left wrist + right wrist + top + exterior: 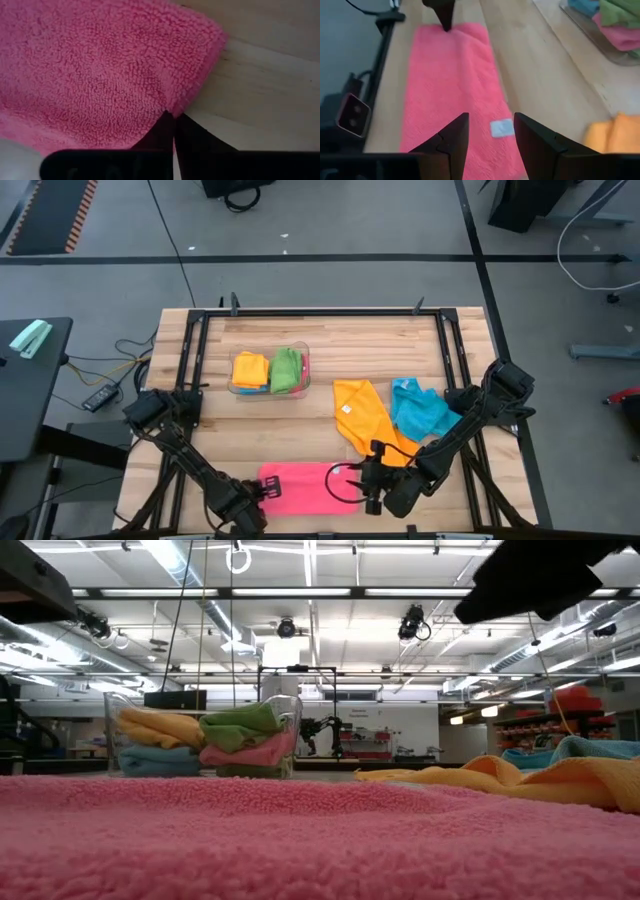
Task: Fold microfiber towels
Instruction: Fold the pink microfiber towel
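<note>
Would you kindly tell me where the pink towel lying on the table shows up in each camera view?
High view: pink towel, front edge of the table, between both arms.
Low view: fills the foreground.
Left wrist view: upper left, its edge at the shut fingers.
Right wrist view: centre, beyond the open fingers.
Shared landmark: clear bin of folded towels.

Grey floor (pixel 330 220) all around, crossed by a dark line. Black cables (pixel 110 365) lying beside a black side table (pixel 35 380). Long bright lights (pixel 300 590) and silver pipes (pixel 215 615) up on the ceiling. Shelves (pixel 560 720) far back.
</note>
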{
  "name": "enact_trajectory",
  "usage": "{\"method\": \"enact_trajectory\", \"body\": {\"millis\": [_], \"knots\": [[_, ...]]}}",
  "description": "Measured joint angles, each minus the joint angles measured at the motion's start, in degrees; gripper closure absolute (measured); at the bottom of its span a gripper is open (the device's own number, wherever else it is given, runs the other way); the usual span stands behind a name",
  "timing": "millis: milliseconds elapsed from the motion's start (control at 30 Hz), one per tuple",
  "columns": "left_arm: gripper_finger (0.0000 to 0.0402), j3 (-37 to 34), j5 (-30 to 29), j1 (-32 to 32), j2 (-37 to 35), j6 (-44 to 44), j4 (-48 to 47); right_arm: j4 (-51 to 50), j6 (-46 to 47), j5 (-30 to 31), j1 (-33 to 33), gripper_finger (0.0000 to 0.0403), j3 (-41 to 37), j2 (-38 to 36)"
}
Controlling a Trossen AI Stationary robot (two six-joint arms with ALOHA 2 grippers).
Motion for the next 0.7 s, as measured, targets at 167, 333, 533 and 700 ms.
{"method": "enact_trajectory", "body": {"millis": [167, 333, 533, 700], "knots": [[0.0394, 1.79, 2.92, 1.81, -4.08, -4.09, 0.28, 2.32, -0.9, -0.77, -0.01, 0.0238, 0.0, 0.0], [0.0396, 4.58, 3.33, 2.64, -6.04, -0.99, -1.21, 2.31, -0.52, -1.04, -0.02, 0.0238, 0.0, 0.0], [0.0394, 5.5, 3.15, 5.54, -6.15, 3.26, 0.63, 4.67, 1.29, -5.0, -0.6, 0.0238, 0.02, 2.78], [0.0395, 5.57, 2.78, 8.56, -6.17, 3.78, 3.89, 8.45, 2.24, -6.54, -0.42, 0.0238, 0.02, 7.22]]}}
